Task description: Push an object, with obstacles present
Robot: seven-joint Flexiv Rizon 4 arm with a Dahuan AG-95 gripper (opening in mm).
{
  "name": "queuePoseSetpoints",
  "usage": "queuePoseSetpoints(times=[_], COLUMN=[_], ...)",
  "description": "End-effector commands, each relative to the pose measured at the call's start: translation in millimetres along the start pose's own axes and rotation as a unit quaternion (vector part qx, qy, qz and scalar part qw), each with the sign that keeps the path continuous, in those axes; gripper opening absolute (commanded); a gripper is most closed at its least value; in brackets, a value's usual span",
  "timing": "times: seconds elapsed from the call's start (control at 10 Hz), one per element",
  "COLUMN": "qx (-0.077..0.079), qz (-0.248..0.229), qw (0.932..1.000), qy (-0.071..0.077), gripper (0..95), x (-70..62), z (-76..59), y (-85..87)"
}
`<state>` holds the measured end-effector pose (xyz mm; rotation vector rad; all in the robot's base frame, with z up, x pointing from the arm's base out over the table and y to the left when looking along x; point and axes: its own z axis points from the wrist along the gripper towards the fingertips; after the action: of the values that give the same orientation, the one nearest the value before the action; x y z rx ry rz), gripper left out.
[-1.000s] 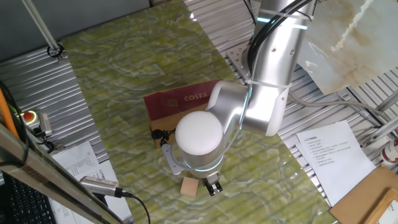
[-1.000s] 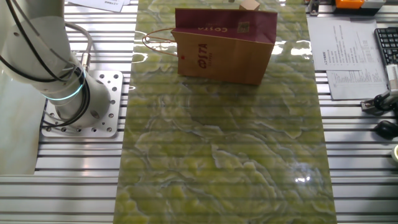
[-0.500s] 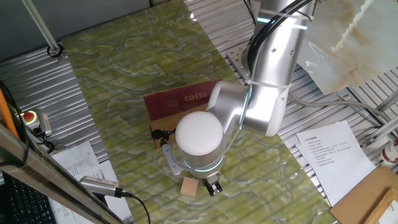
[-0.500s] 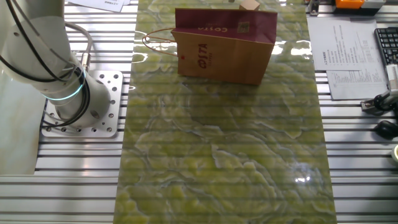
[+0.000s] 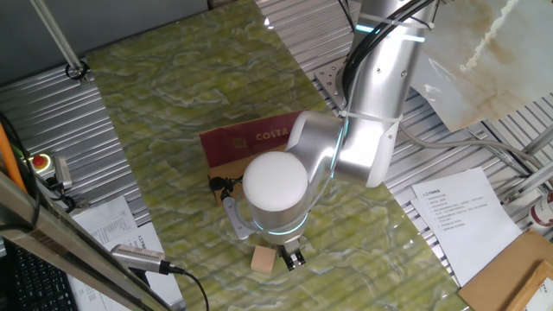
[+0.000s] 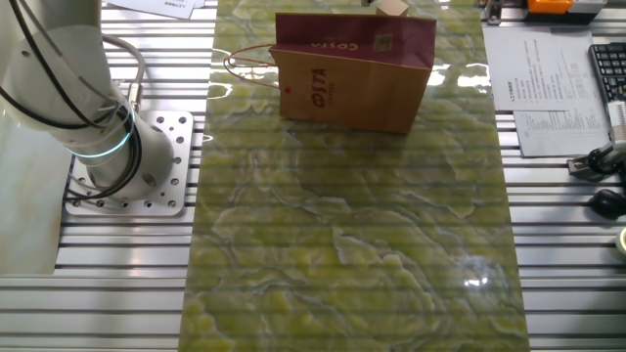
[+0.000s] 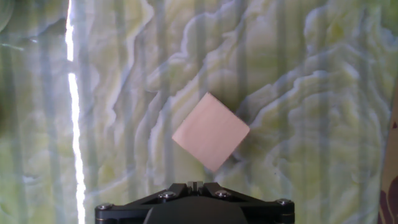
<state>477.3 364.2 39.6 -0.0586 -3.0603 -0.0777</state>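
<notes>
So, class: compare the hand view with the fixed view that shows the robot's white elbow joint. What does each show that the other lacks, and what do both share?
Only the hand view: the wooden cube's top face seen straight on, corner-first, just ahead of the gripper body. Only the fixed view: the arm and papers off the mat. Both: the cube on the green marbled mat, and part of the COSTA paper bag.

green marbled mat [image 5: 173, 95], wooden cube [image 5: 263, 258], paper bag [image 6: 352, 73]

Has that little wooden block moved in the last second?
No. In one fixed view the wooden block sits at about the same spot relative to the paper bag.
</notes>
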Motion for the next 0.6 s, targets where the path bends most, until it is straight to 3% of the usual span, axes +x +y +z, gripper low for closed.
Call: queuePoseSetpoints(times=[0.1,0.6], qx=[0.001,0.0], qz=[0.002,0.005], qw=[1.0,1.0], qy=[0.002,-0.003], gripper=[0.0,0.0], x=[-5.3,-14.9], z=[-2.9,-6.4], y=[1.3,0.3])
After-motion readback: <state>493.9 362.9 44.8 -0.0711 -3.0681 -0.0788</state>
